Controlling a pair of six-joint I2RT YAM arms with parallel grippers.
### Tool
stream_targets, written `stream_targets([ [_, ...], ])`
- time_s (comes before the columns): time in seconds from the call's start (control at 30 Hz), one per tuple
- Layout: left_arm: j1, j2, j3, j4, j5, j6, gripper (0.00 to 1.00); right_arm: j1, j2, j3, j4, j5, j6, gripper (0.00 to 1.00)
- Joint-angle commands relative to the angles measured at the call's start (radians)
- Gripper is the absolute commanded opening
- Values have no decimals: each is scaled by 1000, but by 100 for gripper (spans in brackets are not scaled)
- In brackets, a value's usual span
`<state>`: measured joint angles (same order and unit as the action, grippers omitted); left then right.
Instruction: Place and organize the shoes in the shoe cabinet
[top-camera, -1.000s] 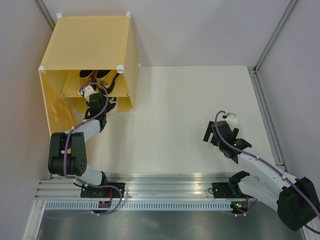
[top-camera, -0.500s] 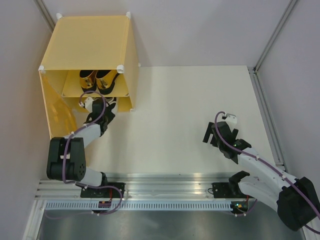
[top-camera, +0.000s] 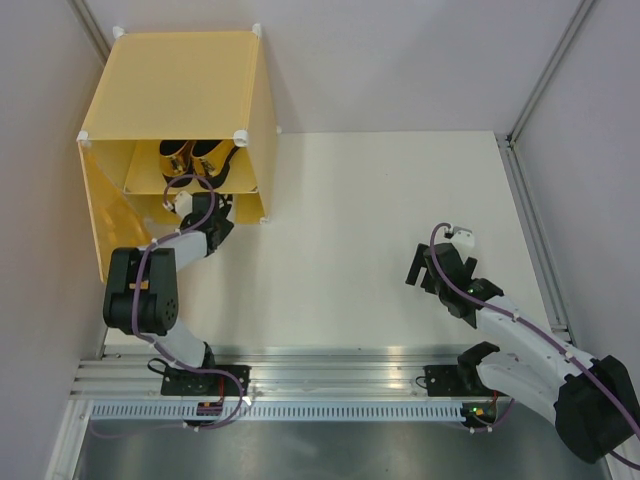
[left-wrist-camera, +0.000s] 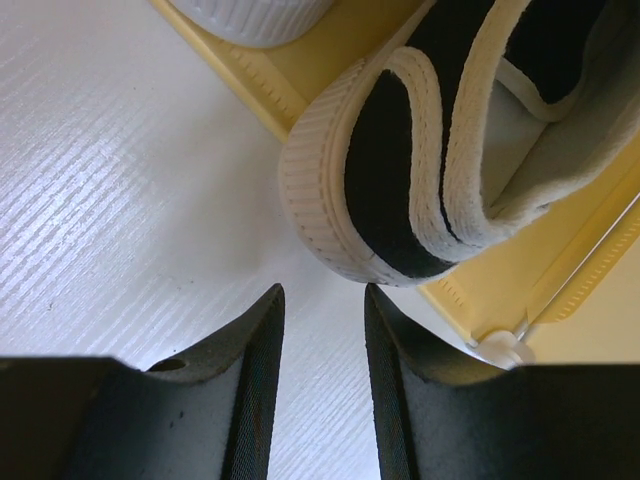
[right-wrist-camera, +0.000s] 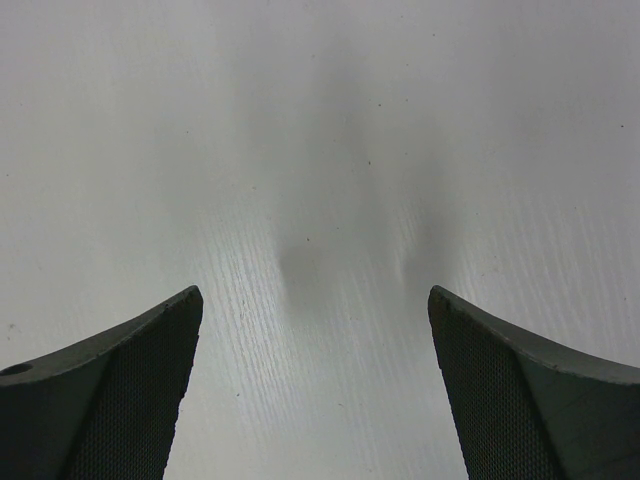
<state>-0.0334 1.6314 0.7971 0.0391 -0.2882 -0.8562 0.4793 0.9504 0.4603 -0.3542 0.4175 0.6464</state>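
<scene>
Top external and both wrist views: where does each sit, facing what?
Top external: above and behind the bases, looking down on table, shoe cabinet, left arm, right arm.
Left wrist: on left arm, facing a black-and-white sneaker heel at the cabinet's edge; jaws narrowly apart.
Right wrist: facing the table; jaws wide apart.
Shared: top external and left wrist both show the cabinet.

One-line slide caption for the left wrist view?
Left gripper, narrowly parted and empty, facing a black-and-white sneaker's heel that overhangs the yellow shoe cabinet's front edge.
</scene>
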Motion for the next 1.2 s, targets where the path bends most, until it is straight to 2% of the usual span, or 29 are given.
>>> stream_targets([
  [0.0,1,28,70,35,-63,-41,42,-5,2,-3,20,0,-2,98],
  [0.43,4,64,97,33,-52,-52,42,-5,14,-2,18,3,-4,97],
  [0.67,0,-45,4,-1,49,-96,50,-4,14,-3,20,3,-1,97],
  [0.93,-2,-290,-111,-126,167,-11,71,-5,17,-9,37,-6,-7,97],
  [1.03,-2,-422,-88,-226,280,68,86,-5,19,-8,34,-14,-8,98],
  [1.17,-2,-599,25,-364,359,225,98,-5,2,-12,40,-22,-13,98],
])
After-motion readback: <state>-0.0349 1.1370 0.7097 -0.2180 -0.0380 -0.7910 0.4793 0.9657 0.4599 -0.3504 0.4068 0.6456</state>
